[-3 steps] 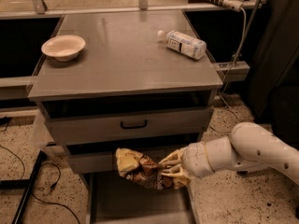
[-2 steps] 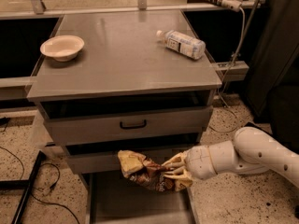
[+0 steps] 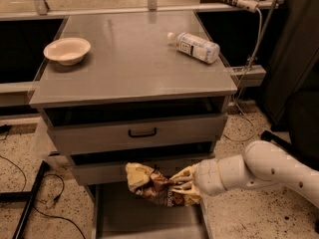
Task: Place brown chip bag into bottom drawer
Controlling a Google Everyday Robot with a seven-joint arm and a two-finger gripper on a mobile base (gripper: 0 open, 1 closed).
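Note:
My gripper (image 3: 183,184) comes in from the right on a white arm and is shut on the brown chip bag (image 3: 152,183), a crumpled bag with a dark brown middle and pale yellow ends. It holds the bag in the air over the pulled-out bottom drawer (image 3: 144,218), whose flat grey floor shows below. The bag hangs just in front of the middle drawer front and does not touch the drawer floor.
A grey cabinet top (image 3: 134,59) carries a white bowl (image 3: 67,50) at the left and a clear plastic bottle (image 3: 195,47) lying at the right. A drawer front with a black handle (image 3: 142,133) is above the bag. Cables lie on the speckled floor at the left.
The gripper and the bag have shifted slightly down, staying over the open bottom drawer. The grip has not changed.

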